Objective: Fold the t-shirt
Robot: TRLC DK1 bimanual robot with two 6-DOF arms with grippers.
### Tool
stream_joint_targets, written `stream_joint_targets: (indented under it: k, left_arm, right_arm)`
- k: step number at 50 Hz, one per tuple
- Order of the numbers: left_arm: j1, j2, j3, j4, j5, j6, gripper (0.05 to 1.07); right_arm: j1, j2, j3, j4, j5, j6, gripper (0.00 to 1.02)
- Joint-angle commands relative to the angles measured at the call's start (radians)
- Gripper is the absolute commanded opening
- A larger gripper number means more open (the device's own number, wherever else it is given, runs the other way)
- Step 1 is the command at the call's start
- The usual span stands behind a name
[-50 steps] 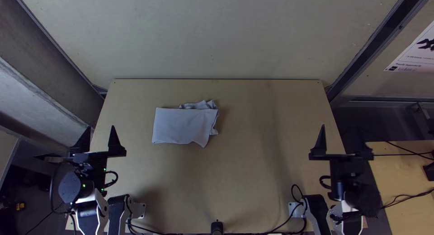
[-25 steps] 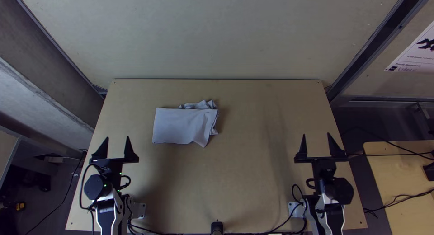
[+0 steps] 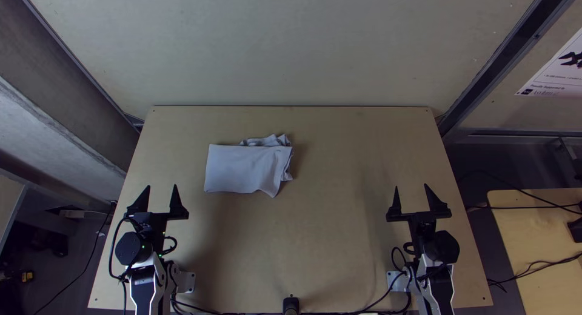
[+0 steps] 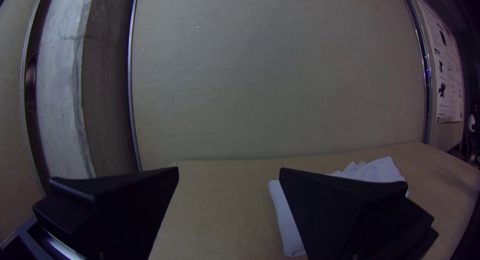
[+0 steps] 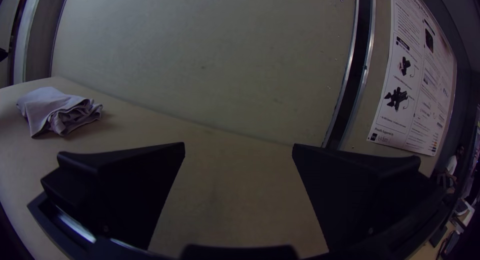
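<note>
pale lilac-grey t-shirt (image 3: 245, 168) (rather plain), light tan table (image 3: 327, 230).

The top view is taken from high over the near edge of the light wooden table (image 3: 339, 248), well back, facing steeply down on the tabletop and the pale board wall (image 3: 273, 48) beyond. The left and right wrist views look out low across that table towards the same wall, each from close behind its own wide flat black fingers, the far edge slanting in the right one. All three share the folded pale grey t-shirt (image 3: 242, 169) and the white printed poster (image 3: 561, 72).
</note>
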Motion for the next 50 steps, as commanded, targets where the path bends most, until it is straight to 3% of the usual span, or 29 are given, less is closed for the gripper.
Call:
stream_joint_targets:
  k: [1,50]
  left_arm:
    - [-0.004,-0.007,-0.042,-0.022,-0.005,-0.004,1.02]
    - [0.005,-0.006,-0.042,-0.024,-0.006,-0.006,1.02]
  right_arm:
    - [-0.002,-0.001,-0.007,-0.016,0.002,0.012,0.99]
    - [-0.002,-0.003,-0.007,-0.016,0.002,0.01,0.99]
